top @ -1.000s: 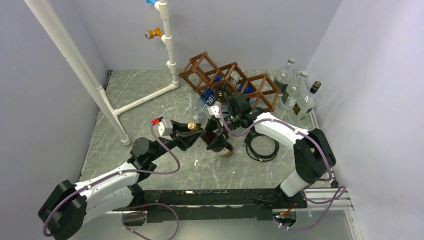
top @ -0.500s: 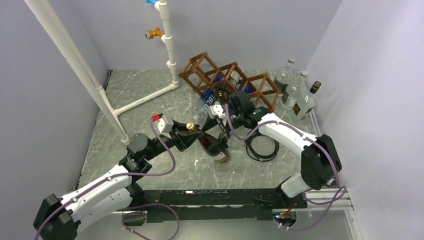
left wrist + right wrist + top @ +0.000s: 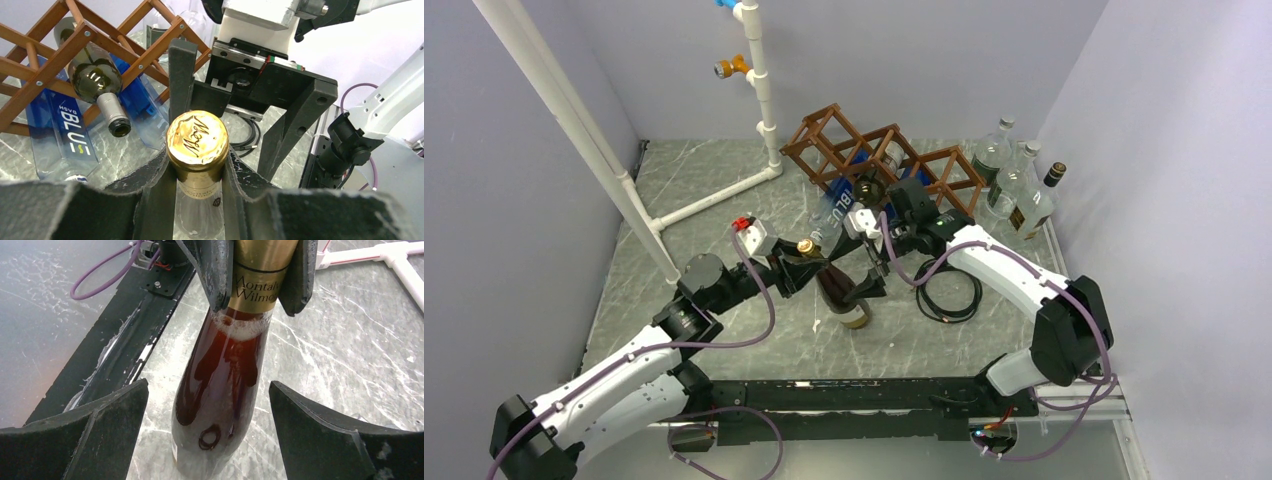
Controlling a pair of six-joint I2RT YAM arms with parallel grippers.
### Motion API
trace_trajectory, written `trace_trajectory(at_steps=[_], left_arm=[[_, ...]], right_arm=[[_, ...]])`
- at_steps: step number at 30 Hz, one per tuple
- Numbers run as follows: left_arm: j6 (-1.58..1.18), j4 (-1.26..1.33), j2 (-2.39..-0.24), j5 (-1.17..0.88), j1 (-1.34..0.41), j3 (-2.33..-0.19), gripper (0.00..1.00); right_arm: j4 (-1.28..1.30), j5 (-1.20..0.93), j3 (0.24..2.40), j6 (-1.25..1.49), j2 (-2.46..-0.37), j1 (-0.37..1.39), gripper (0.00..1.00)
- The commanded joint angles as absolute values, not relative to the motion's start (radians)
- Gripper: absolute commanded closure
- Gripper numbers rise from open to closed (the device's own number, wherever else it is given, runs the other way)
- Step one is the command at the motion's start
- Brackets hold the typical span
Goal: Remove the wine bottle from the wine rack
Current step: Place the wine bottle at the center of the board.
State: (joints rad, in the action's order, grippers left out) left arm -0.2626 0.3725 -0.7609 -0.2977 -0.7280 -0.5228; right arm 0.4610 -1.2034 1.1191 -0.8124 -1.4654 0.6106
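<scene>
Two arms around one wine bottle (image 3: pixel 839 292), only one actually gripping. Left gripper (image 3: pixel 198 165) pinched tight on the gold foil neck. Right gripper (image 3: pixel 209 400) spread wide, one jaw each side of the dark body, touching nothing. Bottle clear of the wine rack (image 3: pixel 150 56) and out mid-table, rack up at roughly 1 o'clock from it, neck toward 10, base tipped toward 5. No telling base-on-stone from base-just-above.

Biggest worry: all that weight hanging off a smooth foil neck. Could slide through the grip or swing like a pendulum, then clip the open right jaws or thump down on the base. Could also roll off toward the cable coil (image 3: pixel 947 295) at 3 o'clock. Probably worth lowering slow and upright.

Grey marble-look table (image 3: pixel 714 180), hard, zero forgiveness for glass. Pale lilac walls (image 3: pixel 924 50) on three sides, white pipe frame (image 3: pixel 574 130) at 10 o'clock, clear bottles (image 3: pixel 994 150) crowded at 2. Plus a blue bottle (image 3: pixel 70 135) and a dark one (image 3: pixel 95 80) in the rack.
</scene>
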Motion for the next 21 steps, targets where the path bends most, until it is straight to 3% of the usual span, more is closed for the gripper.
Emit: trace_trajectory(at_steps=[1, 21], left_arm=[[-0.223, 0.467, -0.719, -0.253, -0.727, -0.641, 1.0], [-0.247, 0.335, -0.735, -0.277, -0.585, -0.738, 1.0]], right_arm=[[0.466, -1.218, 1.156, -0.852, -1.419, 0.596, 0.07], [0.415, -1.201, 1.12, -0.824, -1.388, 0.556, 0.06]])
